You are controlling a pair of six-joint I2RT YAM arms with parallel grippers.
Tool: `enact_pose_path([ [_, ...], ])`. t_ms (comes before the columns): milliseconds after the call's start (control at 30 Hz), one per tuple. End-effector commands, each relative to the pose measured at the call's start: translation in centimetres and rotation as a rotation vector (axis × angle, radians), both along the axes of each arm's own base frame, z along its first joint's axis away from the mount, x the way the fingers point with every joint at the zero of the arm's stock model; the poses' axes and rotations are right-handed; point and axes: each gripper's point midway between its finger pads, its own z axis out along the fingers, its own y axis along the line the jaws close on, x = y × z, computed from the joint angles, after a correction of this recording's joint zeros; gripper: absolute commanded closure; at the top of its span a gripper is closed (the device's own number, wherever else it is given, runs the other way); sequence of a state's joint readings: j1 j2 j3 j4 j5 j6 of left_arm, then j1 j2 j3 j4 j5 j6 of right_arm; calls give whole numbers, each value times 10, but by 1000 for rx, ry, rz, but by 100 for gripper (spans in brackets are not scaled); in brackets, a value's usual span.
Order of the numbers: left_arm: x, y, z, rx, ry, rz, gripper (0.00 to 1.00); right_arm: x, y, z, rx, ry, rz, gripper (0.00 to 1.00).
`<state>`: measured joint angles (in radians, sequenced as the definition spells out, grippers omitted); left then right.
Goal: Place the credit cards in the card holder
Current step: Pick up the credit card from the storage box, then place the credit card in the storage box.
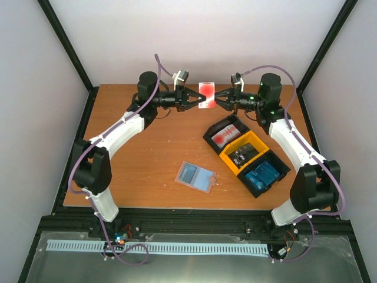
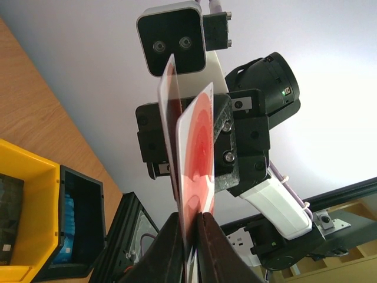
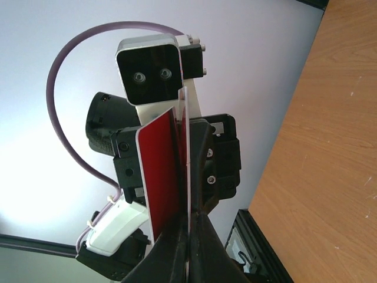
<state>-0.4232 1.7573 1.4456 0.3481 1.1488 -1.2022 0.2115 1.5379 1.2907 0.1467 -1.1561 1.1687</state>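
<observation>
- The left pincer (image 1: 196, 100) is raised over the far part of the surface (image 1: 141, 147), pointing right. Its jaws are narrow, clamped on the left edge of the red credit cards (image 1: 205, 94).
- In the left wrist view, the fingertips of the left pincer (image 2: 191, 236) pinch the near edge of the red credit cards (image 2: 197, 159). Two cards are fanned slightly apart there, one showing red rings on white and the other nearly edge-on.
- The card holder (image 1: 197, 177) lies open and flat on the surface, towards its near edge and just left of the tray. It is well apart from both pincers, and a blue patch shows through one pale pocket.
- The red credit cards hang in the air between the two pincers, held from both sides and clear of the surface.
- The right pincer (image 1: 217, 100) faces left and is closed tight on the right edge of the same cards. In its wrist view, the right pincer (image 3: 188, 242) grips the red credit cards (image 3: 162, 177) — two of them, splayed at the far end.
- The tray (image 1: 228, 164) sits at an angle on the right of the surface. More red cards (image 1: 227, 134) lie in its far compartment, a dark item sits in the yellow middle one, and blue cards (image 1: 263, 174) fill the near one.
</observation>
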Motion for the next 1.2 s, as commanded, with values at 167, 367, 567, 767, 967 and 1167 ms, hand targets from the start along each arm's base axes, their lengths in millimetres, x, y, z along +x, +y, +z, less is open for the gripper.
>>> enact_pose_path([
  [167, -14, 10, -12, 15, 37, -60, 92, 41, -46, 18, 21, -46, -257, 97],
  [367, -13, 10, -12, 17, 30, -55, 99, 45, -52, 11, -13, -43, -277, 97],
  [567, -1, 22, -30, 81, 26, 31, 99, 51, -74, -45, -322, -104, -303, 97],
  [767, 16, 40, -59, 216, 5, 171, 99, 33, -104, -151, -793, -83, -154, 97],
  [967, 23, 47, -75, 324, -14, 231, 100, 25, -110, -199, -939, -32, -73, 97],
  [1167, 27, 52, -77, 363, -40, 268, 99, 29, -93, -231, -1010, 7, 14, 97],
])
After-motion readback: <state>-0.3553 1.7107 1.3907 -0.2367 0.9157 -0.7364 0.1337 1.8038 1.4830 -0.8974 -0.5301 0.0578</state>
